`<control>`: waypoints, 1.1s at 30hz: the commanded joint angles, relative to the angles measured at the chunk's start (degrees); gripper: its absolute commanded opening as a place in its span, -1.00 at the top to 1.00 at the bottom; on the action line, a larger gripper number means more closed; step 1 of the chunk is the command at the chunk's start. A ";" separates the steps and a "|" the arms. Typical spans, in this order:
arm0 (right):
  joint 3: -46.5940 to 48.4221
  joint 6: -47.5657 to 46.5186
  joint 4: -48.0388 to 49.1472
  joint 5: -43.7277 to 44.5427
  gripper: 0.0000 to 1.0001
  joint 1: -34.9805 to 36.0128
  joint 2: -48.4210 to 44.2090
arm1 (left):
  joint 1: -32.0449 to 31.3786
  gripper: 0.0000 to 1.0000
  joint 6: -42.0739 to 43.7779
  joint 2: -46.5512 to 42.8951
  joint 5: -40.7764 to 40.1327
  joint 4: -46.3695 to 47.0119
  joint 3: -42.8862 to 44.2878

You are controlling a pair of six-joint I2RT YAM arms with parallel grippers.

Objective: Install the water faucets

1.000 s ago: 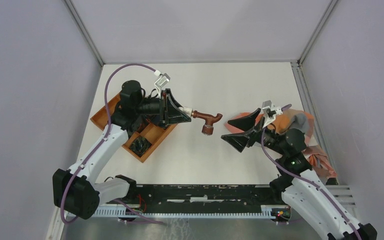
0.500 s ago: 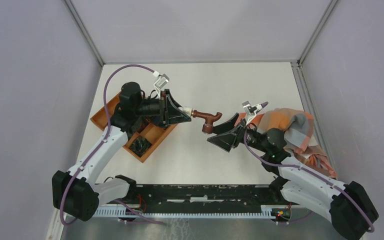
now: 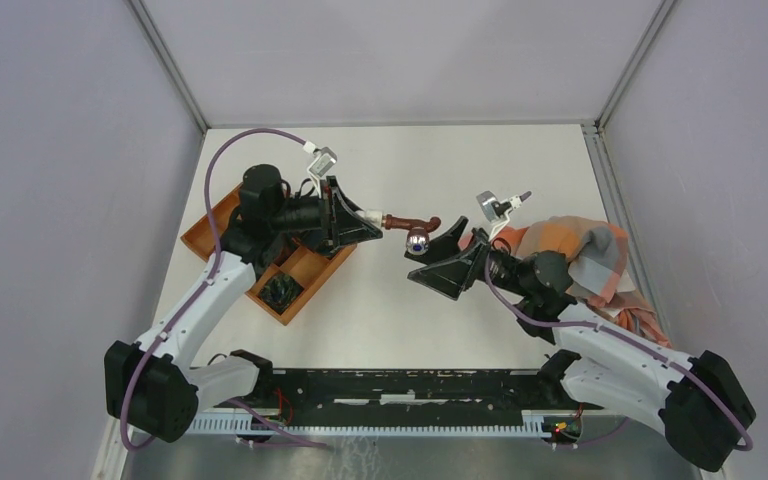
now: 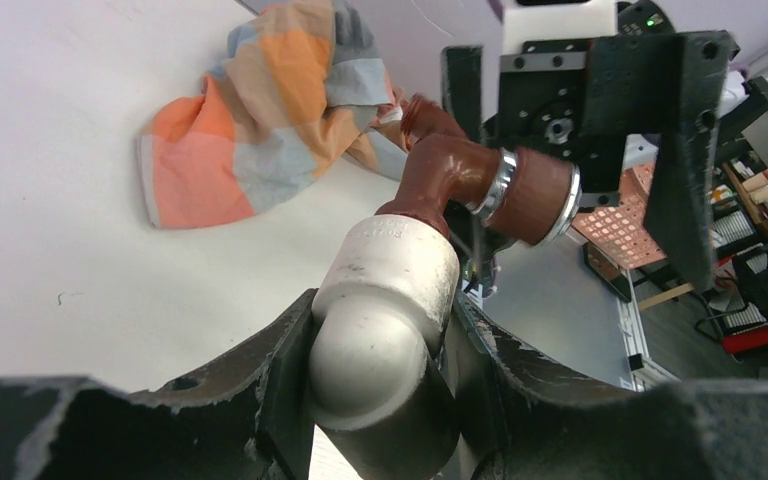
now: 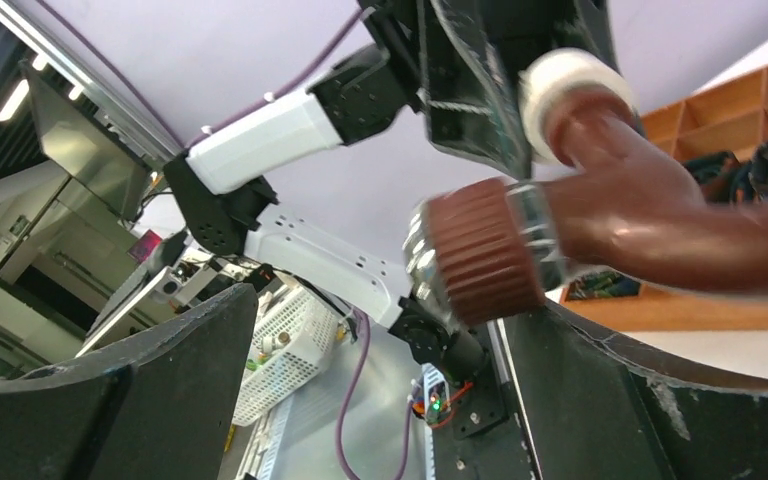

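One water faucet [image 3: 412,224], two tools, one tray [image 3: 206,233] and one cloth [image 3: 588,252] are counted. The faucet is held above the worktop [image 3: 380,300] by its pale end in the closed left tool [image 3: 372,221]. Its knob lies between the wide-spread fingers of the right tool [image 3: 424,259]. Faint lettering on the pale end cannot be read.

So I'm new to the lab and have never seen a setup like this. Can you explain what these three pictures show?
These are two robot arms bolted at the near edge of a table. The wide picture looks down from above; the other two come from a camera on each wrist. The left tool grips a brown tap by its pale end, off the table. The right tool is open, its fingers either side of the tap's knob. On the table lie an orange tray and a checked cloth.
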 commanded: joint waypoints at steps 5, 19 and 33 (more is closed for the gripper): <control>9.11 -6.66 -6.39 0.43 -0.96 0.29 -2.76 | 0.16 0.96 4.28 0.53 0.51 -1.63 -0.28; 18.19 -28.08 -29.90 8.52 -0.96 0.31 0.41 | 0.07 0.96 8.39 -2.25 4.96 -7.62 -1.05; 15.31 -25.79 -24.72 -1.52 -0.96 -0.32 4.21 | -0.27 0.96 8.11 -2.44 3.61 -8.03 0.55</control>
